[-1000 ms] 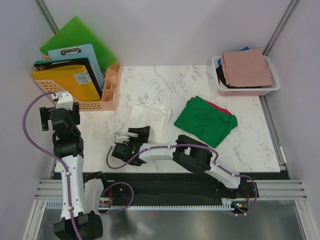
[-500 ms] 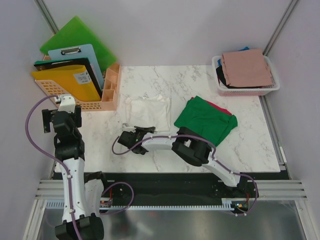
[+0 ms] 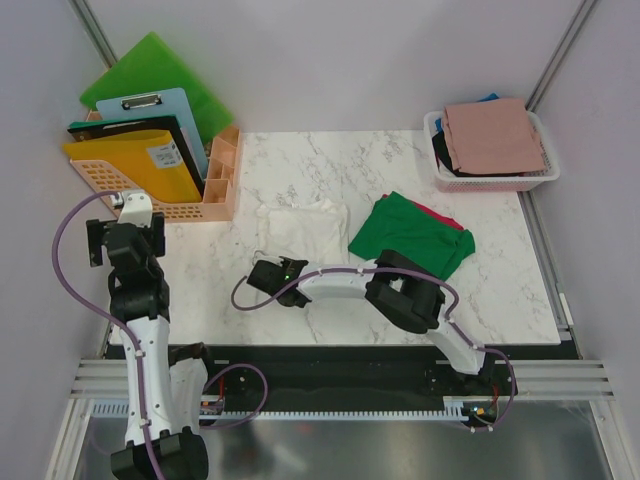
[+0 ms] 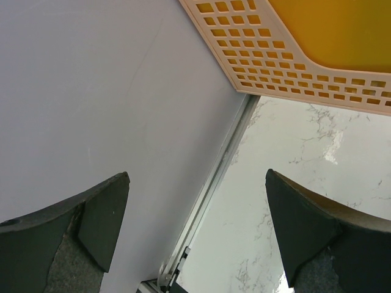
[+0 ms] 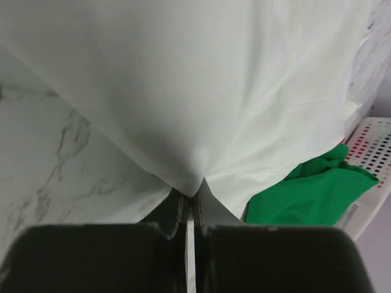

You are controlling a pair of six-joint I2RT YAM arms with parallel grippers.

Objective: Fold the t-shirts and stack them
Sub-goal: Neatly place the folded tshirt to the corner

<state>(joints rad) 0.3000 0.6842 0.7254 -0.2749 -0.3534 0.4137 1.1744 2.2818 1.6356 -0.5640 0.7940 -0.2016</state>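
top external: cream-white t-shirt [image 3: 300, 225] rumpled on the table [image 3: 490, 290], green t-shirt [image 3: 410, 240] folded on a red one beside it, dusty-pink t-shirt [image 3: 493, 135] lying in the mesh basket [image 3: 500, 184]; I'd judge folding well under way | left wrist: left gripper [image 4: 195, 201] jaws spread wide, empty, by the orange tray [image 4: 263, 61] | right wrist: right gripper [image 5: 190, 194] clenched on the cream-white t-shirt's edge.

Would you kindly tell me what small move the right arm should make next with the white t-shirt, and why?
Probably lift the pinched edge a little and carry it over the shirt to begin a fold. The right pincer is shut on the near edge of the cream-white t-shirt, which lies rumpled on the marble table.
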